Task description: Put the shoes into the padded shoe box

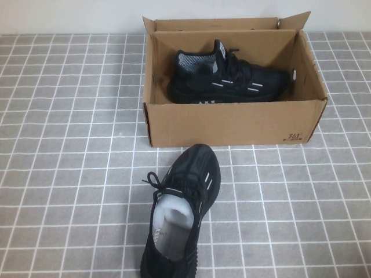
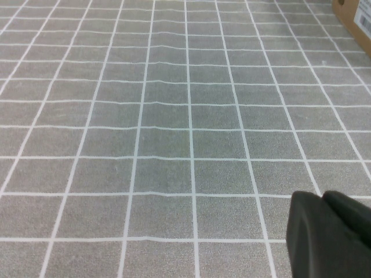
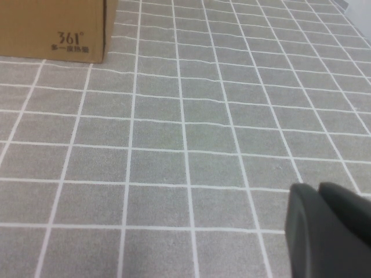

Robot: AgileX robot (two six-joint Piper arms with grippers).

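Observation:
The brown cardboard shoe box (image 1: 232, 124) stands open at the back middle of the table. One black sneaker (image 1: 232, 78) stands upright inside it. The other black sneaker (image 1: 179, 214) stands upright on the table in front of the box, toe towards it. Neither arm shows in the high view. My left gripper (image 2: 322, 196) is shut and empty, low over bare cloth, with a box corner (image 2: 355, 17) far off. My right gripper (image 3: 317, 186) is shut and empty over bare cloth; the box's "361" corner (image 3: 52, 29) lies well beyond it.
A grey tablecloth with a white grid (image 1: 69, 174) covers the table. The box flaps (image 1: 293, 22) stand up at the back. A pale wall runs behind the table.

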